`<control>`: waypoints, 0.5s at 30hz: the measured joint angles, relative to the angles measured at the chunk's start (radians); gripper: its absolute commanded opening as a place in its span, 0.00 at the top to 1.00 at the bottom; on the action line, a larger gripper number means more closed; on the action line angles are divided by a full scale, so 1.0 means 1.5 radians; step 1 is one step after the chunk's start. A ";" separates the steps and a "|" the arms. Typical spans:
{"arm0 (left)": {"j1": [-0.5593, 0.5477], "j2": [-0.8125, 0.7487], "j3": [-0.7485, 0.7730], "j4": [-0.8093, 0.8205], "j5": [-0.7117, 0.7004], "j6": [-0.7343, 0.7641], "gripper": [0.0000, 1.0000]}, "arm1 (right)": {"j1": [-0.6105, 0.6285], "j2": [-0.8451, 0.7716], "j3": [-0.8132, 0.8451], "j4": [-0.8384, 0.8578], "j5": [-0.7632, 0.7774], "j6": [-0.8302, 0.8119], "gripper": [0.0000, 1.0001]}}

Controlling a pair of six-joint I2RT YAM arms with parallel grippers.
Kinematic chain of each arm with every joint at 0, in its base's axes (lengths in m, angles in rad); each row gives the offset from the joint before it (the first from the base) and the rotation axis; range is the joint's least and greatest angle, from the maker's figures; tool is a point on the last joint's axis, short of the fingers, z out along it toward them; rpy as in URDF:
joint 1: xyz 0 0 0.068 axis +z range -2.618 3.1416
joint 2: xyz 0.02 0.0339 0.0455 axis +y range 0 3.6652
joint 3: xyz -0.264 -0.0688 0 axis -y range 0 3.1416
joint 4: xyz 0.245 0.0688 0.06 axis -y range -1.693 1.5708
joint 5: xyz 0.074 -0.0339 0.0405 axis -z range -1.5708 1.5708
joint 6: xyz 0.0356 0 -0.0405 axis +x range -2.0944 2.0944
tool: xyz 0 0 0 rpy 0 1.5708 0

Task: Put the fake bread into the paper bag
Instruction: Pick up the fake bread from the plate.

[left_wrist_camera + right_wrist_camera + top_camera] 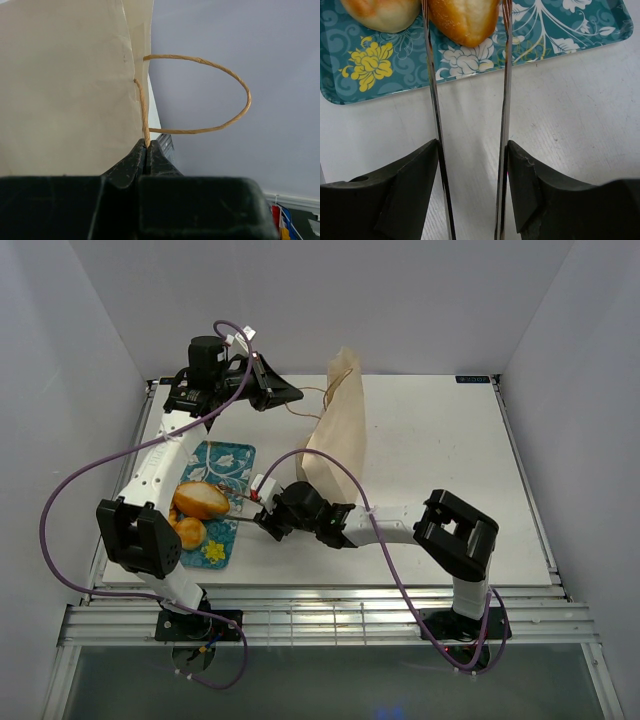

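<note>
Seen from above, the paper bag (340, 430) is standing near the middle of the bench (450, 460), leaning toward 12 o'clock, with none of the fake bread visible in it. The left arm is reaching to about 11 o'clock, where the left pincer (297, 395) is sitting just at 9 o'clock of the bag's top edge. Its wrist camera shows the fingers (132, 162) pressed together with no gap, pinching one cord handle (144, 112) right beside the bag's pale wall (65, 85), while the other handle loop (247, 100) is hanging free toward 3 o'clock. The teal floral tray (228, 462) is lying at about 8 o'clock on the bench, carrying an oval roll (200, 500) and, just toward 6 o'clock of it, a small bun (188, 533). The right arm is stretching toward 9 o'clock across the near part of the bench, and the right pincer (266, 525) is sitting close to the tray's 3 o'clock edge. In the right wrist view its fingers (410, 190) are part open around a pair of metal tongs (432, 100), whose two blades are running out over the tray rim (560, 30) and flanking the oval roll (465, 17). Whether they are pressing it cannot be told. The bun (382, 12) is lying just outside the 9 o'clock blade.
</note>
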 measured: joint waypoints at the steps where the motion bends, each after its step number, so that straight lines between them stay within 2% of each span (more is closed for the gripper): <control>1: 0.000 -0.001 0.000 0.000 0.000 0.000 0.90 | 0.002 0.000 0.000 0.000 0.005 -0.001 0.39; 10: 0.000 -0.009 -0.001 0.002 0.000 -0.001 0.86 | 0.003 0.000 -0.002 0.000 0.001 -0.014 0.37; 12: 0.000 -0.011 -0.004 0.002 0.001 -0.002 0.82 | 0.003 0.001 -0.002 -0.001 -0.003 -0.015 0.37; 15: 0.000 -0.012 -0.007 0.002 0.001 -0.001 0.71 | 0.003 0.008 0.007 -0.006 -0.007 -0.016 0.37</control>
